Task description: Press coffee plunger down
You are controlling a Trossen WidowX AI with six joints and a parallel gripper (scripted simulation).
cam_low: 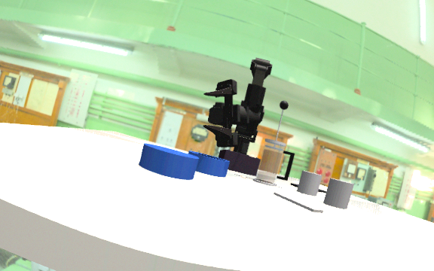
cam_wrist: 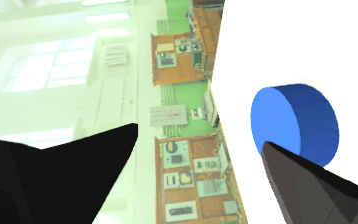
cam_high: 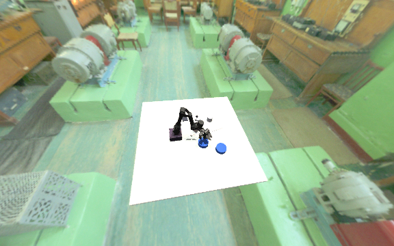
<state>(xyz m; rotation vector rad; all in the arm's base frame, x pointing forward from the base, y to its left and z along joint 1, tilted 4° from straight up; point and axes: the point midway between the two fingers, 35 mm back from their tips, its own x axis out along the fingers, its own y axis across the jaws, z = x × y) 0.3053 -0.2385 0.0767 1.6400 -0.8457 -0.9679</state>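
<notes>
Claw (cam_low: 218, 109) is seen wide apart with nothing between the jaws; in the wrist view only open room and a blue disc (cam_wrist: 296, 125) show past the two finger tips. The coffee press (cam_low: 271, 159) stands upright on the white bench (cam_low: 89, 211), just beside the arm's dark base (cam_low: 239, 162) and on the far side of the arm from the claw in the exterior view. The plunger rod rises straight up from the lid, so the long axis is vertical, and the black knob (cam_low: 284, 105) sits at the top of it, fully raised by the look of it. The claw is pointed sideways, out toward the two blue discs, with the knob behind it and at about the same height. Judged from that: the wrist must be swung round and the claw brought over the knob, then driven straight down along the rod. Any sideways push on so tall a rod would likely tip or slide the press, so alignment over the knob counts most. Two grey cups (cam_low: 309, 182) and a flat strip stand near the press on its other side, apart from it. Pressing is not yet begun. In the top view the press cannot be made out clearly.
</notes>
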